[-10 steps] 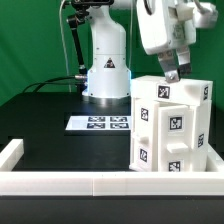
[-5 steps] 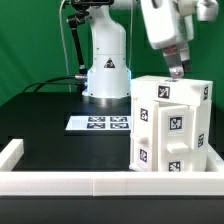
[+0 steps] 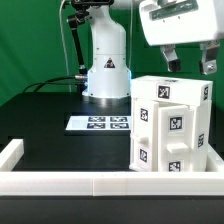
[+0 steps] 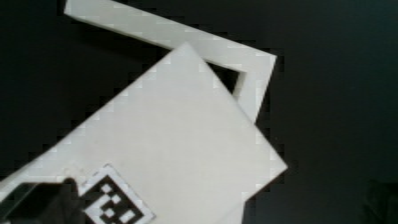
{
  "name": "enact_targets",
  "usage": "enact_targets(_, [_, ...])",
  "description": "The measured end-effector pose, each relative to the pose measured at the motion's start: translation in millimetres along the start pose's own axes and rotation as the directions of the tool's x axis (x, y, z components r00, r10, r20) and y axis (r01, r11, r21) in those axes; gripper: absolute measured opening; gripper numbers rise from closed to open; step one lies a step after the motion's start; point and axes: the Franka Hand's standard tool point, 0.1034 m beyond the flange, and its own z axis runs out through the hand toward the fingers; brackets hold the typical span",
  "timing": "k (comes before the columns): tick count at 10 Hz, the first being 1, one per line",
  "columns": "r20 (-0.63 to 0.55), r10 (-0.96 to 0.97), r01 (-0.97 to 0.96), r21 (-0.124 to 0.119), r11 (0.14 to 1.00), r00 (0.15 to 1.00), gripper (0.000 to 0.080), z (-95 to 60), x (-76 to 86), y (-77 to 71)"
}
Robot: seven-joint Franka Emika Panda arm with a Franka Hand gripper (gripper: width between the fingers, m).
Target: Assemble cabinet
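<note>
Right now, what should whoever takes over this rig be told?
Pincer: open, empty, raised above the cabinet and clear of it.
Cabinet: stands upright at the exterior view's right, beside the border wall; tagged panels sit on its body.
Marker board: flat on the table in front of the robot base.
Done: the parts in view look stacked into one block.
Left: cannot tell from here; check panel seating before moving on.

A robotics lab — green backdrop (image 3: 30, 40), black table (image 3: 50, 105), tagged marker board (image 3: 100, 123).
</note>
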Motion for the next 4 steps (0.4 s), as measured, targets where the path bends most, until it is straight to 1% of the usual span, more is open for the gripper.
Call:
enact_targets(1, [-0.001,-0.035,0.035,0.003,0.999,0.999,0.0797,0.1,0.0,-0.4])
enact_targets(4, [0.0,-0.033,0.033,0.002,0.999,0.999,0.0797,0.6,0.0,0.0])
